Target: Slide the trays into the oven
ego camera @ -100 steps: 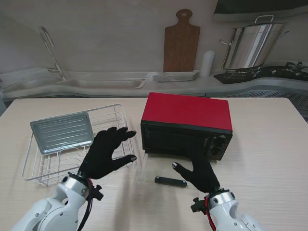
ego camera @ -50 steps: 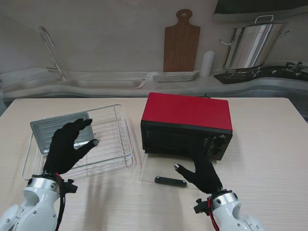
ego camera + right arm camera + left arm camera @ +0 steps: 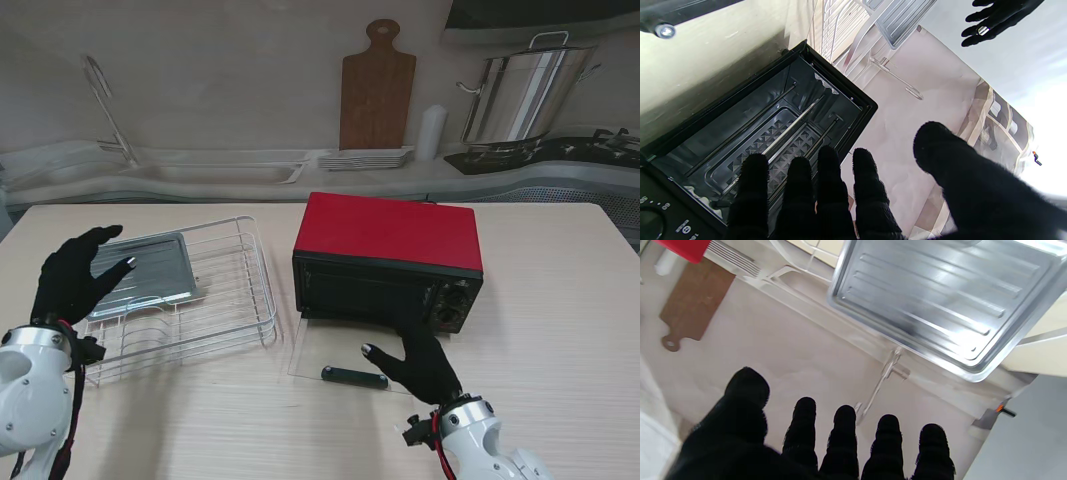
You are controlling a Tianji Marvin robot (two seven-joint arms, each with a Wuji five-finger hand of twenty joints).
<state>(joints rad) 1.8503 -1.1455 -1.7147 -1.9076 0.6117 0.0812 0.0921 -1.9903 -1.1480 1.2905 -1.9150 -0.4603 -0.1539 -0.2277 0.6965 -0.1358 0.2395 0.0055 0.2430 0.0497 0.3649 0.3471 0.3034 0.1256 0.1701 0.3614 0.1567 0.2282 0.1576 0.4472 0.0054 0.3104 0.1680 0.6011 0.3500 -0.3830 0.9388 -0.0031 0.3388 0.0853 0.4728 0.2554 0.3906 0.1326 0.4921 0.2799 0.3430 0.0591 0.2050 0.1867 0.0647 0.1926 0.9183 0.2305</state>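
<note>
**Thin metal tray waits in the rack, oven door down**

The tray [image 3: 140, 272] is a shallow sheet of bright metal with pressed ribs and a raised rim, lying tilted in the wire dish rack [image 3: 215, 300] to the left of the red oven [image 3: 388, 257]. It looks light and rigid, so it should lift without flexing, but the polished surface is likely slippery and it may rattle or snag against the rack wires as it comes out. The rim is the sensible place to take hold: a pinch over the edge at the tray's left side, thumb on top and fingers beneath, would probably keep it level better than pressing on the flat.

The left hand [image 3: 72, 276] hovers at that left edge of the tray, fingers [image 3: 843, 426] spread and holding nothing; whether it touches the rim cannot be told. The right hand [image 3: 418, 362] hovers open, fingers apart, above the lowered glass door [image 3: 330, 352] in front of the oven, beside the door handle [image 3: 353, 375], gripping nothing.

The right wrist view shows the oven cavity [image 3: 773, 126] open, with rails along its side walls. The tray would need to go in level to catch those rails, and a tilted entry could jam it.
</note>
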